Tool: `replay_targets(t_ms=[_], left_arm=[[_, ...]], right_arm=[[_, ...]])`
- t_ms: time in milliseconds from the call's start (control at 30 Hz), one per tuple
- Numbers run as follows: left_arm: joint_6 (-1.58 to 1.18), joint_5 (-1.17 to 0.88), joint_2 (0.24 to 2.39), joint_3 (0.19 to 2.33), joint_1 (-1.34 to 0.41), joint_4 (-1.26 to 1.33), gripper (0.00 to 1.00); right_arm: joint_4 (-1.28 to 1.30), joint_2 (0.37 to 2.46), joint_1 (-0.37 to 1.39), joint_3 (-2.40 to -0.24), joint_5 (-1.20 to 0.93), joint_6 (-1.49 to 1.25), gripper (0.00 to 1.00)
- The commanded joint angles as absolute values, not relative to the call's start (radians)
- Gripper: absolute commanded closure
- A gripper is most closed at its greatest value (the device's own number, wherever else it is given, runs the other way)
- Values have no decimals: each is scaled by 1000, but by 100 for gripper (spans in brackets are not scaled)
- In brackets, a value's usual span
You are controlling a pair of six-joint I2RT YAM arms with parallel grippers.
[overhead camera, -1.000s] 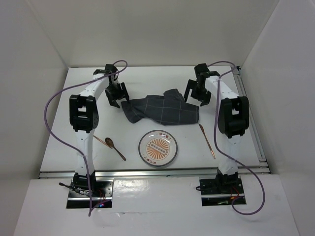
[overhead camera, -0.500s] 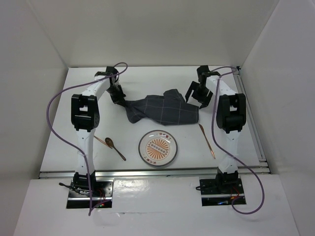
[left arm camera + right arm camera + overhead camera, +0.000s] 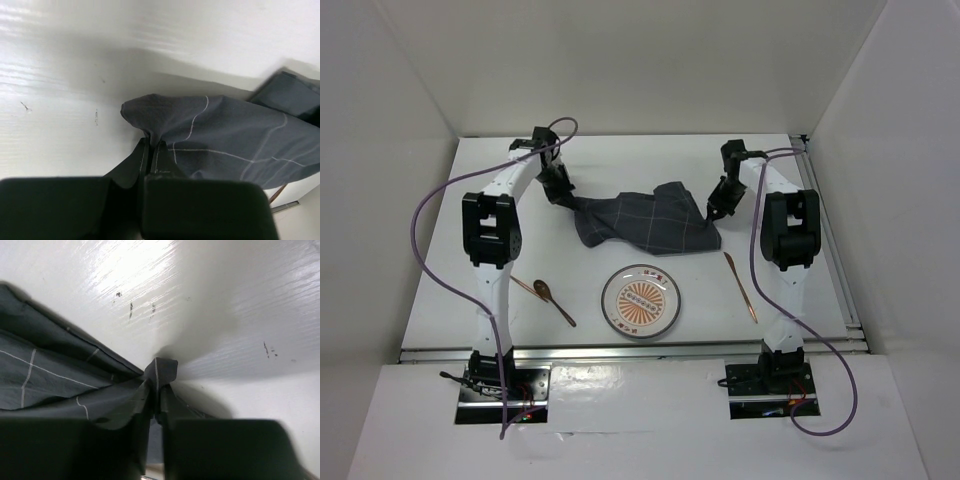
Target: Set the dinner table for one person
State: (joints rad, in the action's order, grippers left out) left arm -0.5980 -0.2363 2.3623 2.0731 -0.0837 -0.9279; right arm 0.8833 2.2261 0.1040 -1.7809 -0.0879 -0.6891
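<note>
a: where does your left gripper [image 3: 560, 190] sit?
b: at the far-left corner of the dark grey checked cloth mat [image 3: 645, 225]. in your left wrist view its jaws are pressed together, with a fold of the mat's edge pinched between them.
a: and the other one?
b: your right gripper [image 3: 717, 205] is at the mat's far-right corner. your right wrist view shows its jaws clamped on a small peak of the cloth, and the tip of that fold pokes out past the fingers [image 3: 142, 405].
a: where's the dinner table in all this?
b: the dinner table [image 3: 620, 160] is the white top under everything, with a silver rail [image 3: 630, 347] along its near edge. the cloth mat lies rumpled on it, toward the far side, between your two arms.
a: what else is on it?
b: a plate [image 3: 640, 300] with an orange pattern sits nearer to you than the mat, and apart from it. a spoon [image 3: 552, 298] lies left of the plate and a slim brown utensil [image 3: 741, 287] lies to its right. neither touches the plate. the utensil's far end comes close to the mat's near-right corner. from above you can't tell whether they touch.
</note>
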Motion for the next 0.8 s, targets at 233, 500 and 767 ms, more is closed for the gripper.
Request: replay_targets(t_ms=[233,500,767], left_arm=[[-551,-348,2281,2354,-26,-917,100],[-623,-587,2142,2395,107,-654,100],[-612,-551,1699,1764,182,-494,65]], right_arm=[[894,2149,95,-2041,14,-675,100],[556,1981,95,-2096,-170,-572,100],[39,1504,114,-1278,-245,-523,100]])
